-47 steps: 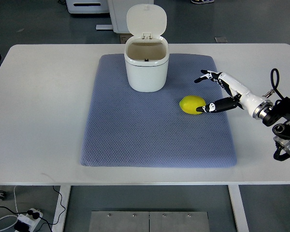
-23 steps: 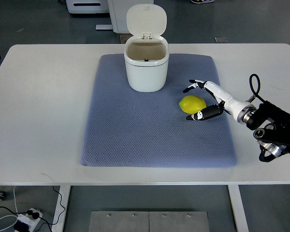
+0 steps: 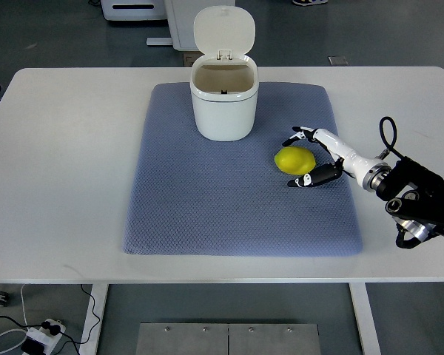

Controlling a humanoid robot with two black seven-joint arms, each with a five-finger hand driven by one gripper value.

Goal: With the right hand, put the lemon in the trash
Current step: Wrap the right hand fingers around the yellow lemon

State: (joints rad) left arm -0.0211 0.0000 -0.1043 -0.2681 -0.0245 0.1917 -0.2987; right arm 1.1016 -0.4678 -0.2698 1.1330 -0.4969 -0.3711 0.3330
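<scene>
- The lemon [image 3: 295, 159] lies on the blue-grey mat [image 3: 207, 214], to the right of the trash bin [image 3: 223, 103] and a little nearer the camera, apart from the bin's wall.
- The right hand [image 3: 311, 157] reaches in from the right edge and sits at the lemon's right side — fingers spread around it, the upper fingertips [image 3: 299, 134] just above the fruit and the thumb below it.
- Whether the tips touch the lemon's skin cannot be told; the fingers are not closed on it, and the fruit rests on the mat.
- The bin is white, rounded, standing upright near the mat's far edge, with its hinged lid [image 3: 223, 30] swung up and back so the mouth is open.
- Inside the bin only a brownish interior shows — no item can be made out in it.
- The mat covers the middle of a white table [image 3: 59, 148], and the dark wrist and cable of the right arm lie over the table's bare right part.
- The left arm does not show.
</scene>
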